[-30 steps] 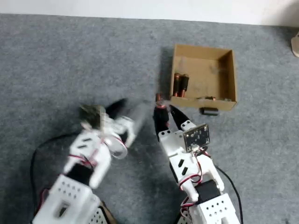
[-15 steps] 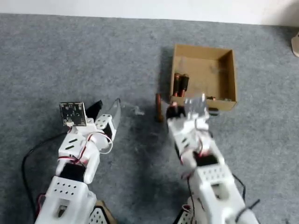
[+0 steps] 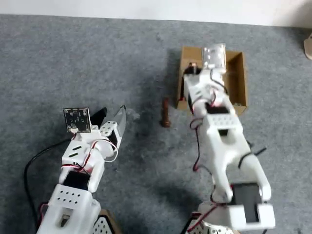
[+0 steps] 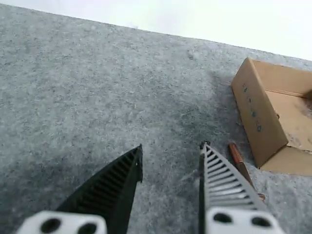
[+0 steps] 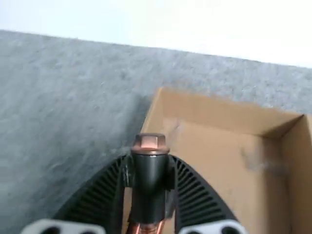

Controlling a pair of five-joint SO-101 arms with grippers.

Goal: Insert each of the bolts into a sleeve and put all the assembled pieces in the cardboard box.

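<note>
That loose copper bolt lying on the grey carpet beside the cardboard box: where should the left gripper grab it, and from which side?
Take the copper bolt mid-shank, coming straight down with the open left gripper and closing across its width. It lies flat on the grey carpet, roughly parallel to the cardboard box wall with a gap between, so a finger should fit there.

Left gripper (image 4: 170, 146) hangs over the grey mat (image 4: 97, 87), jaws partly open, with mat showing in the gap between the black finger (image 4: 117, 190) and the pale finger (image 4: 219, 185). A copper bolt (image 4: 236, 155) lies flat on the mat, partly tucked behind the pale finger, just beside the outer wall of the cardboard box (image 4: 253, 112), whose open top shows its brown inside.
</note>
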